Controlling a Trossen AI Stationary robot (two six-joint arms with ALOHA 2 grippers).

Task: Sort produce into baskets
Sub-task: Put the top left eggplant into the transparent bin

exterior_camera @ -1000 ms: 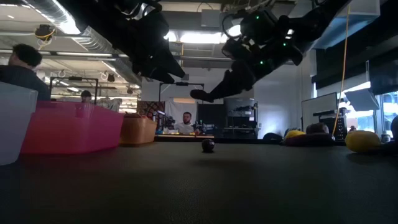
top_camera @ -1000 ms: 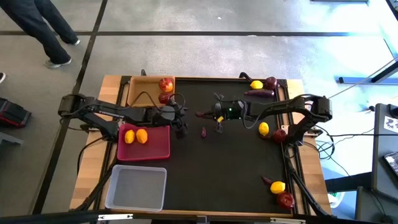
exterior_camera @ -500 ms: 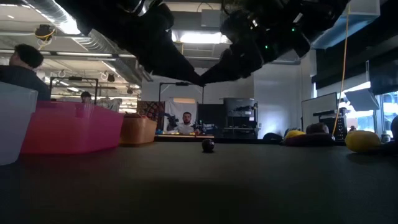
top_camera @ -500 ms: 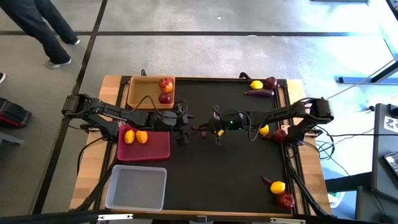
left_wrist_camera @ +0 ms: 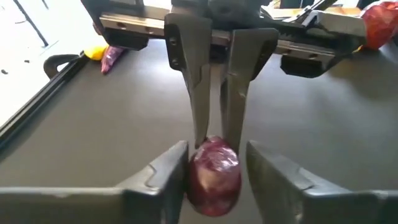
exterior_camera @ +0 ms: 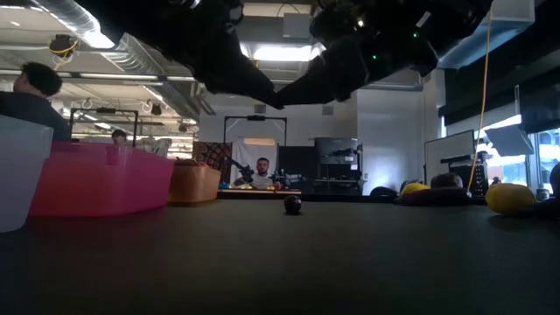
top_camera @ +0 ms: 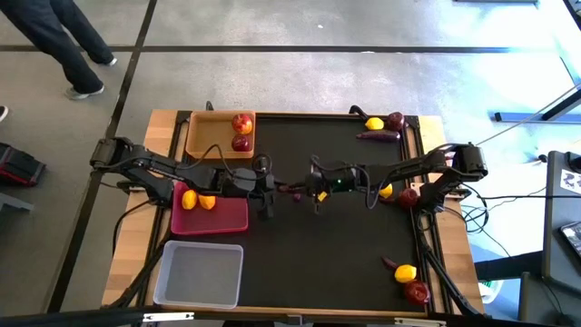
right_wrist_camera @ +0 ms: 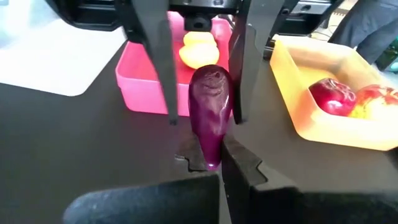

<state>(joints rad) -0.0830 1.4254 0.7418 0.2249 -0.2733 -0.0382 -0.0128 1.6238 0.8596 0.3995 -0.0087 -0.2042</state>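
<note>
Mid-air handover above mid surface [top_camera: 345,245]. Right gripper [right_wrist_camera: 214,163] jaws pinching narrow end of purple root [right_wrist_camera: 210,106]. Left gripper [top_camera: 273,188] jaws flanking fat end, cannot tell if pinching yet. Confirm firm left hold before right release, then part straight. Beyond: pink tray [right_wrist_camera: 140,81] holding lemons [right_wrist_camera: 198,51]. Probably carry root to empty greyish-white tray [top_camera: 198,245].

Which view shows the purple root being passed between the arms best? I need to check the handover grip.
The right wrist view: the purple root fills the centre, between the left gripper fingers. The left wrist view shows its end. The high view shows a speck; the low view only dark arms.
</note>
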